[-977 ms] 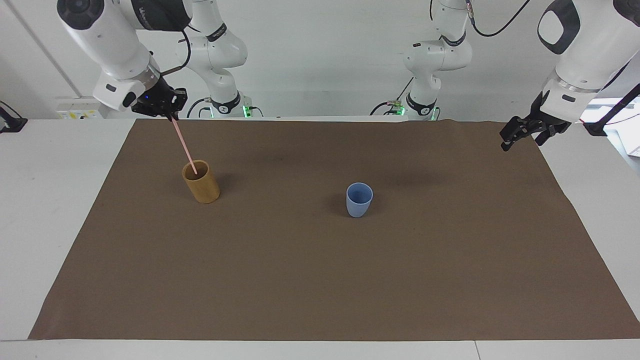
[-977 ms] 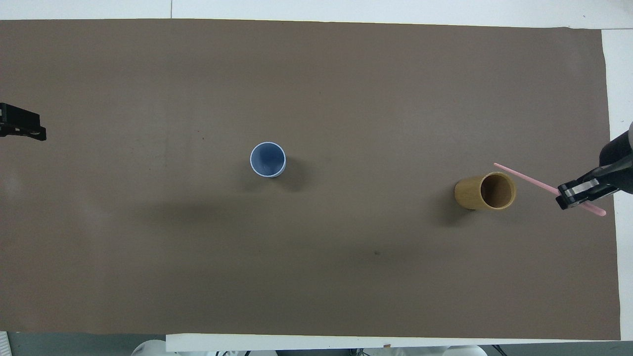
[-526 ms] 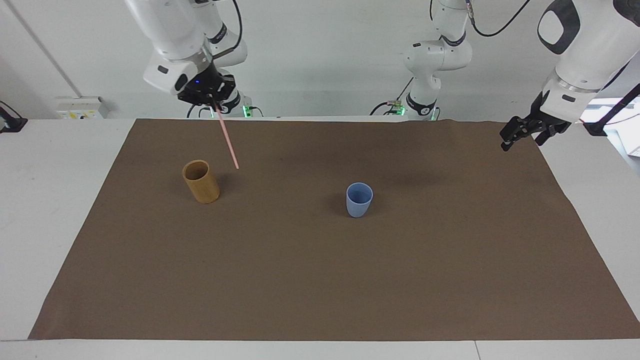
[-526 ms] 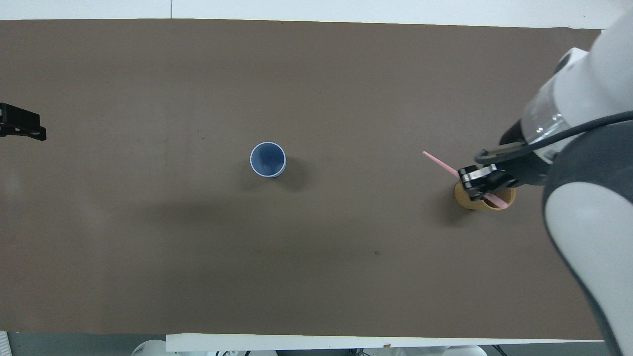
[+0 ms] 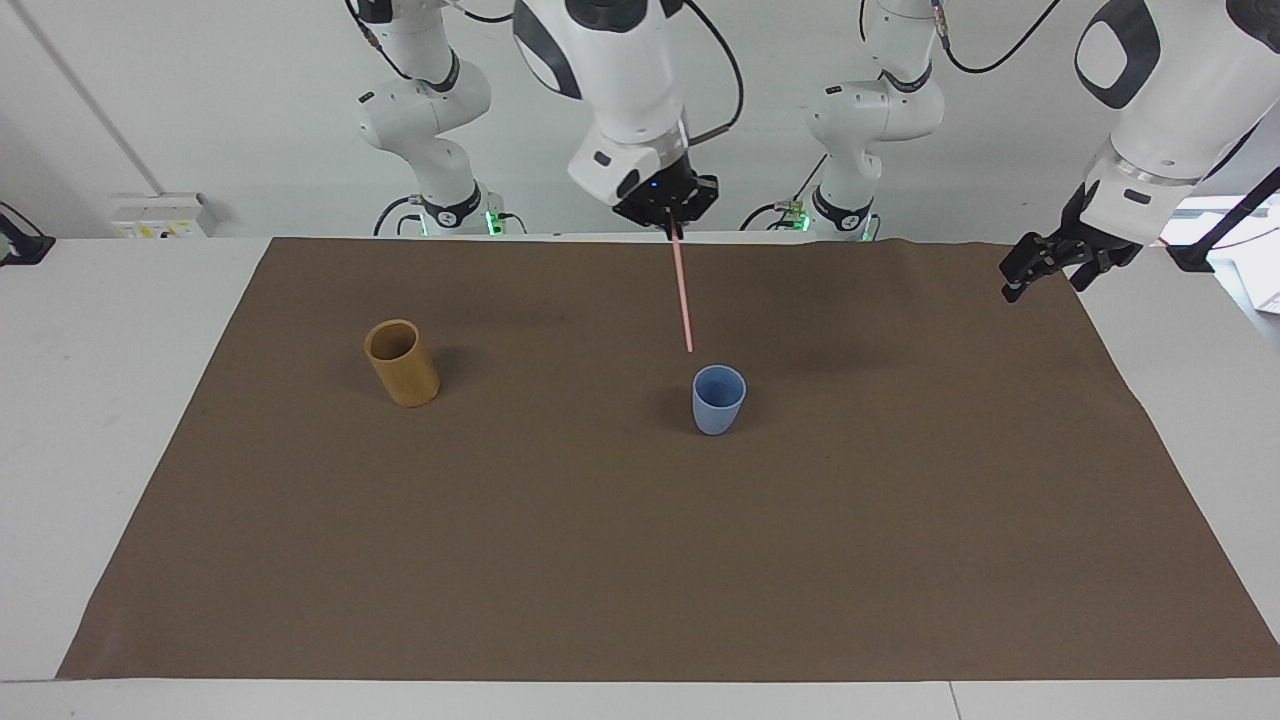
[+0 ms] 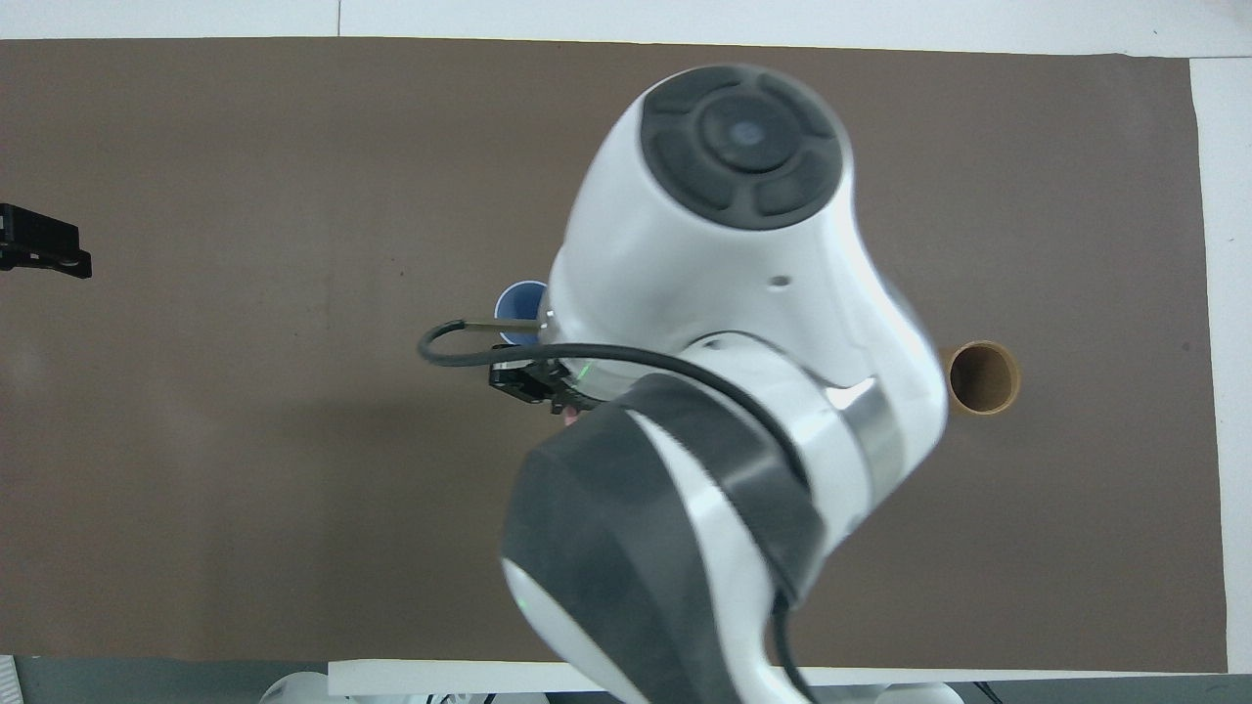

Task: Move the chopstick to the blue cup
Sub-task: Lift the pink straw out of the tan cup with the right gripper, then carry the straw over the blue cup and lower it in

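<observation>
- Facing view: the right tool (image 5: pixel 675 222) hangs high over the brown mat (image 5: pixel 640 560), clenched on the top of the chopstick (image 5: pixel 683 295) — the stick hangs nearly upright, its lower tip just above the blue cup (image 5: pixel 718 399). The left tool (image 5: pixel 1040 268) waits released at the mat's edge. A tan cup (image 5: pixel 402 363) stands toward the right arm's end. White counter (image 5: pixel 120 400), pale wall.
- Overhead view: the right arm hides part of the blue cup (image 6: pixel 516 298) — the tan cup (image 6: pixel 983 376) is partly hidden too.
</observation>
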Available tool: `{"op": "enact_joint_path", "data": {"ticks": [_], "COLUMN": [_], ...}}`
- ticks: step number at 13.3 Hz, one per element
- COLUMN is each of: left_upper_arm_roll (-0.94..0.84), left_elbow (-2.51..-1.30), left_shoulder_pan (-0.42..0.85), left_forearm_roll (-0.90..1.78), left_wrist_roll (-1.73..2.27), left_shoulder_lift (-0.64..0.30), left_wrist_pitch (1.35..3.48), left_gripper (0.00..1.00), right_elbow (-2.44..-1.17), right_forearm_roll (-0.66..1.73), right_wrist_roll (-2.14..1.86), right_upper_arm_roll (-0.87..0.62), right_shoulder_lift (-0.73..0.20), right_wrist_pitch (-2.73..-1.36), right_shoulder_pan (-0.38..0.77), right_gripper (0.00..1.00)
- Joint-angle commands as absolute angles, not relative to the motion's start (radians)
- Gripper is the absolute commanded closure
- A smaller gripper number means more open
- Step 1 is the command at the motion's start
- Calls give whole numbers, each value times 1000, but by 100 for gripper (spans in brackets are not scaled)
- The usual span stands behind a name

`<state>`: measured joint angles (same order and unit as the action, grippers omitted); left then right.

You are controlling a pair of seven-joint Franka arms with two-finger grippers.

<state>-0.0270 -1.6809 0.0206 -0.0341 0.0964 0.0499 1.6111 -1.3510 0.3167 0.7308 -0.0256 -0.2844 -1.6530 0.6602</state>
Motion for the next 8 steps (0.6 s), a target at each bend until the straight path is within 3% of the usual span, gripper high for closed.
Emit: {"op": "enact_joint_path", "data": {"ticks": [1,8], "left_upper_arm_roll": [-26,-26], "left_elbow": [-1671,-1671], "left_shoulder_pan": [21,21], "left_forearm_roll": [-52,-52], "left_wrist_roll": [98,98], "left_shoulder_lift": [48,49], "left_wrist_pitch": [1594,1592], "left_gripper": [0,0], "right_elbow": [-1321,-1463], "right_forearm_roll": [348,354], "right_wrist_roll": [738,741], "right_upper_arm_roll": [-21,-26], "right_shoulder_lift": [-327,-304], "right_wrist_pitch": [-1686,-1733], "right_shoulder_pan": [658,675], "right_gripper": [100,100]}}
